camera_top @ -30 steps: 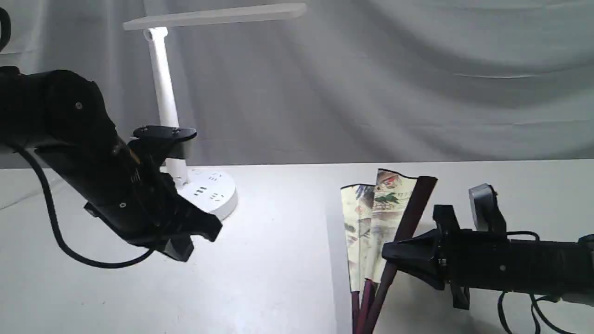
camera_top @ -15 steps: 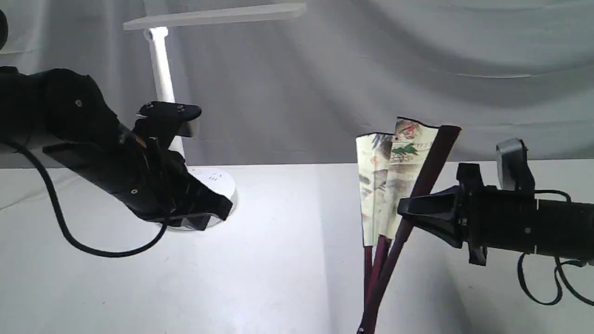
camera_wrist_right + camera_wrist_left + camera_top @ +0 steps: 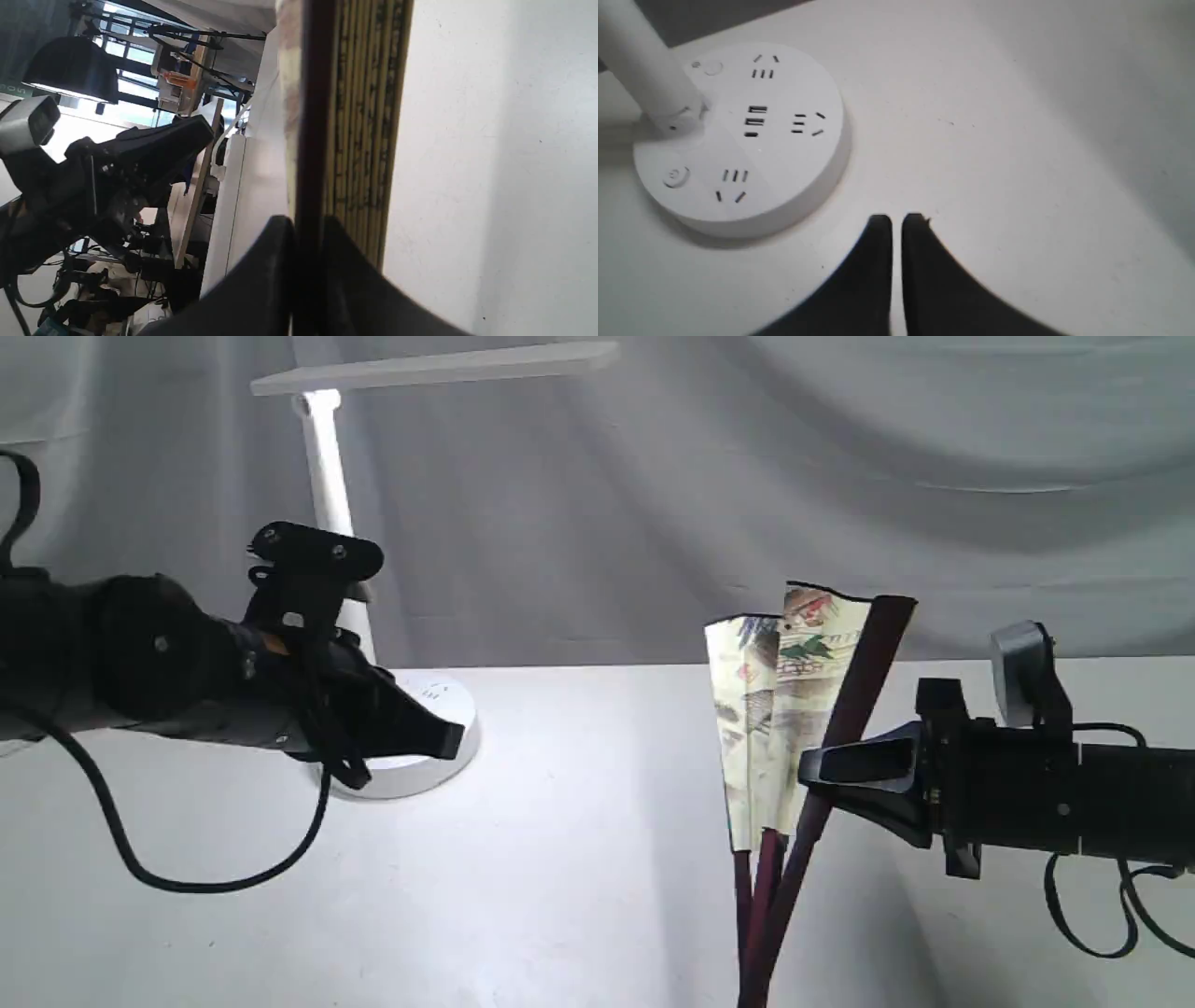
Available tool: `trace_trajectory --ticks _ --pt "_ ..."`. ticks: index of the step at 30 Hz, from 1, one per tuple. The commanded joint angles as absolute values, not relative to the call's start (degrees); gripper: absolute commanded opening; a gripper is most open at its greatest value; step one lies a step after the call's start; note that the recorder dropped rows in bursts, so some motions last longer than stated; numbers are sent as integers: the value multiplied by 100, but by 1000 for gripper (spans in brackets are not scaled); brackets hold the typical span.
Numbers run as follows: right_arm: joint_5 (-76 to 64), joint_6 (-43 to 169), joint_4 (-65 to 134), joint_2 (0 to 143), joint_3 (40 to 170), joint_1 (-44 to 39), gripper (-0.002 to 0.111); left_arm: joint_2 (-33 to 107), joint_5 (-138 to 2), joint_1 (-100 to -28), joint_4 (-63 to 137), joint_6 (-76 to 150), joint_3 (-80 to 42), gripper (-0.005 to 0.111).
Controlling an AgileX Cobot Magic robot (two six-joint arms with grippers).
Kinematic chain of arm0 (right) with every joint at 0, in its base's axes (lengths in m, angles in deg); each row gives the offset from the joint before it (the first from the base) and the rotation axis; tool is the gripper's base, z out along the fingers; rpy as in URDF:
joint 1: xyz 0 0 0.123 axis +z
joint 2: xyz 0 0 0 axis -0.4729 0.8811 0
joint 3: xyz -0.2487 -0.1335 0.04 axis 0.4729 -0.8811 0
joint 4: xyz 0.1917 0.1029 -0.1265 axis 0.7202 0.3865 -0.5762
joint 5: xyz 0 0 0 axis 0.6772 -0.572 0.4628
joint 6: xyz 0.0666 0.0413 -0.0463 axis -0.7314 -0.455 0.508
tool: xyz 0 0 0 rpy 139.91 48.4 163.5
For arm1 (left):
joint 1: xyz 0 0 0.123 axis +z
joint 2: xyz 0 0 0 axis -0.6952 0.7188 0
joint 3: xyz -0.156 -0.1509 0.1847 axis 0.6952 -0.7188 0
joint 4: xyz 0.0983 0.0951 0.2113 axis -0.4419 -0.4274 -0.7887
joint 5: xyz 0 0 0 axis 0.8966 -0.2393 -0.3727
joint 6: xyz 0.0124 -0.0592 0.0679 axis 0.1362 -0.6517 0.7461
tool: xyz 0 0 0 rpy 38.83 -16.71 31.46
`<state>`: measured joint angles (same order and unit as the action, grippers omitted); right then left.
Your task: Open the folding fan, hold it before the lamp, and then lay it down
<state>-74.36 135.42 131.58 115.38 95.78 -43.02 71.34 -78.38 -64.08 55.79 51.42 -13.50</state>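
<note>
Exterior view: right pincer (image 3: 810, 775) is clamped on the outer guard stick (image 3: 854, 681) of the folding fan (image 3: 780, 709), gripping it about mid-length. The right wrist view confirms it, with the stick pinched between both tips.

- Fan is barely spread, only a few pleats showing.
- Long axis is near upright. The leaf end sits above the pincer and leans back toward the right arm; the pivot end hangs below it, over the tabletop (image 3: 560, 859).
- The loose pleats sit on the far side of the stick from the right arm, facing the left pincer (image 3: 448, 739).
- Left pincer has only a thin slit between its tips and holds nothing. It hovers just beside the lamp (image 3: 322, 476) base, with the fan well apart from it, across the middle.

My read: the left arm is the free one. It has to widen, cross over and take the near pleats.
</note>
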Motion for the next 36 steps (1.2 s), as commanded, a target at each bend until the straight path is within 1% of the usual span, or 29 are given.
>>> trace_trajectory --ticks 1,5,11,15,19,23,26,28,30,33,36 --pt "-7554 13700 13187 11460 9602 -4320 0 7077 -6992 -6477 5644 5188 -1582 3" --pt "-7554 13781 13210 11460 9602 -4320 0 7129 -6374 -6700 5300 5188 -1629 3" --pt "-7554 13781 13098 11460 9602 -4320 0 7364 -5797 -7041 5133 5087 -1629 3" --pt "-7554 13807 13044 11460 9602 -4320 0 7480 -5651 -7148 5133 4724 -1638 0" --pt "-7554 13807 13044 11460 9602 -4320 0 7481 -5268 -7161 5049 4030 -1638 0" --pt "-7554 13863 13041 11460 9602 -4320 0 7481 -4853 -7161 3857 2577 -1685 0" --pt "-7554 13876 13041 11460 9602 -4320 0 7481 -4034 -7161 2187 1059 -1942 0" --pt "-7554 13966 13041 11460 9602 -4320 0 7481 -3446 -7161 1490 262 -2151 0" --pt "-7554 14043 13053 11460 9602 -4320 0 7481 -3208 -7161 1438 -45 -2287 0" --pt "-7554 14043 13053 11460 9602 -4320 0 7481 -3377 -7161 1438 -89 -2307 0" --pt "-7554 14043 13053 11460 9602 -4320 0 7490 -3431 -7148 1438 -181 -2342 3"
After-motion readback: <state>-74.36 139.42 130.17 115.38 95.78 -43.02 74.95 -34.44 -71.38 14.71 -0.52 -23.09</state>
